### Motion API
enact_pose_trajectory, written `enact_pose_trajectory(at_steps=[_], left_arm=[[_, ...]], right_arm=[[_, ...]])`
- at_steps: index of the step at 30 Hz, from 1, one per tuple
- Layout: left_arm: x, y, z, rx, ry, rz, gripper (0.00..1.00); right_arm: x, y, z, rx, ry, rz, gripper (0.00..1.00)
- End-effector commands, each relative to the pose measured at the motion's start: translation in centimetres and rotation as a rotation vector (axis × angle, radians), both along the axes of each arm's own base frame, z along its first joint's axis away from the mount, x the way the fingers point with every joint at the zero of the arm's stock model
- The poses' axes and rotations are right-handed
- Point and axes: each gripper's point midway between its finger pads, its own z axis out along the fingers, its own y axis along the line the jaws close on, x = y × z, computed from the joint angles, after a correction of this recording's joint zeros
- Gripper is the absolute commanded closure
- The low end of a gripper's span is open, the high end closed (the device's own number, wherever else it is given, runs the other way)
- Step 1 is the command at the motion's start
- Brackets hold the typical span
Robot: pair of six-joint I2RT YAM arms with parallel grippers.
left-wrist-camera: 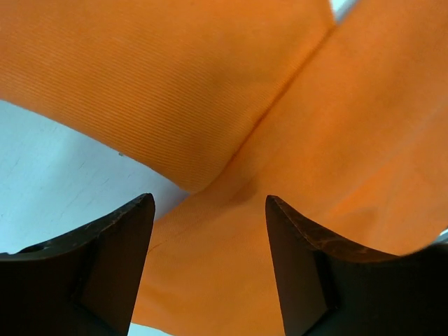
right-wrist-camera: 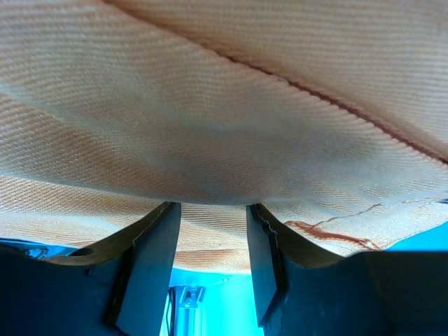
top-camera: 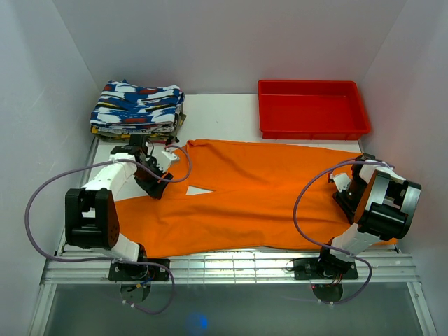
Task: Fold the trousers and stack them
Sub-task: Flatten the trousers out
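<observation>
The bright-orange trousers (top-camera: 259, 189) lie spread flat across the white table, legs to the left and waist end to the right. My left gripper (top-camera: 155, 183) is low over the upper leg's left part, near the split between the legs. In the left wrist view its jaws (left-wrist-camera: 210, 203) are open and the orange cloth (left-wrist-camera: 315, 105) lies just beyond them. My right gripper (top-camera: 346, 199) is at the trousers' right end. In the right wrist view its jaws (right-wrist-camera: 213, 210) stand apart, with the cloth's edge (right-wrist-camera: 224, 105) over the fingertips and hanging between them.
A stack of blue, white and red patterned folded clothes (top-camera: 138, 108) sits at the back left. A red plastic tray (top-camera: 311, 108) stands at the back right. White walls close in both sides. A slatted rail (top-camera: 231, 266) runs along the near edge.
</observation>
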Motion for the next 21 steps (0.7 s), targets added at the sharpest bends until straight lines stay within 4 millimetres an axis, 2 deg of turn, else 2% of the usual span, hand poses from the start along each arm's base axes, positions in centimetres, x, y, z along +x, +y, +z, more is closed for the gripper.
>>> enact_pose_trajectory(at_steps=[1, 5, 9, 10, 11, 12, 15, 18, 20, 21], left_arm=[[2.1, 1.0, -0.3, 0.045, -0.055, 0.144, 0.27], [2.0, 0.1, -1.4, 0.001, -0.003, 0.235, 0.34], [3.1, -1.7, -0.4, -0.103, -0.001, 0.28, 0.45], [3.3, -1.9, -0.2, -0.117, -0.004, 0.285, 0.58], [3.7, -2.1, 0.3, -0.13, -0.013, 0.293, 0.65], [3.7, -2.4, 0.7, -0.152, -0.006, 0.303, 0.8], [3.9, -2.7, 2.4, -0.18, -0.02, 0.32, 0.98], [3.7, -2.7, 4.6, -0.214, -0.021, 0.348, 1.0], [3.8, -1.0, 5.8, -0.25, -0.025, 0.436, 1.0], [3.8, 0.9, 6.3, -0.26, -0.018, 0.515, 1.0]], right_arm=[[0.9, 0.2, 0.5, 0.019, -0.035, -0.019, 0.52], [0.7, 0.2, 0.1, 0.015, -0.033, -0.021, 0.53], [0.6, 0.1, 0.0, 0.011, -0.031, -0.014, 0.53], [0.6, 0.1, 0.0, 0.008, -0.031, -0.013, 0.54], [0.6, 0.0, 0.0, 0.006, -0.028, -0.011, 0.53], [0.6, 0.0, 0.0, 0.005, -0.028, -0.009, 0.54], [0.7, -0.2, 0.1, -0.004, -0.029, -0.004, 0.54], [0.6, -0.3, 0.1, -0.007, -0.026, 0.005, 0.55], [0.5, -0.4, 0.1, -0.013, -0.024, 0.011, 0.56], [0.5, -0.5, 0.0, -0.018, -0.025, 0.015, 0.57]])
